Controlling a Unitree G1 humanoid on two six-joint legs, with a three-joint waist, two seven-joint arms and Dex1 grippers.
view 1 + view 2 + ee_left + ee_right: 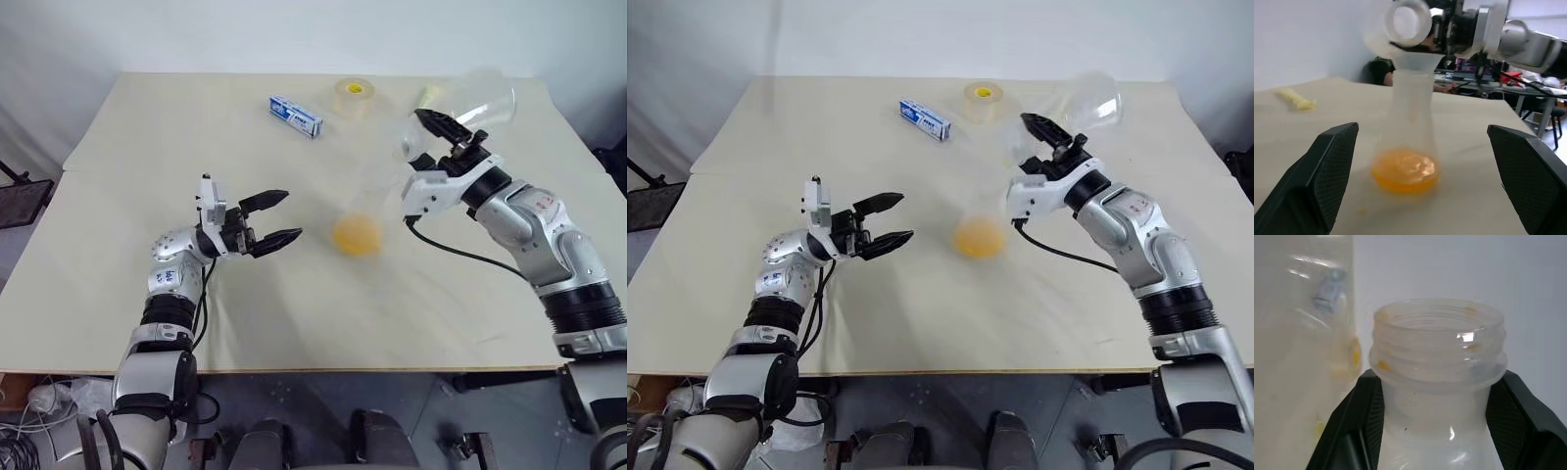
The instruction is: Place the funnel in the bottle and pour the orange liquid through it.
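Note:
The bottle (1410,117), clear and upright, stands mid-table with the orange liquid (356,235) pooled in its bottom. The clear funnel (1415,59) sits in its neck. My right gripper (446,127) is shut on a clear threaded-neck container (1440,347), held tilted above and behind the funnel with its mouth (1403,22) near the funnel's rim. Orange drops cling to its neck. My left gripper (291,215) is open, level with the bottle's left side and apart from it. In the left wrist view the bottle stands between its fingers (1327,181), farther out.
A blue and white box (296,115) and a clear tape roll with a yellow core (354,96) lie at the table's far side. A pale yellow stick (1295,98) lies beyond the bottle. A small orange drop (1360,211) marks the table by the bottle.

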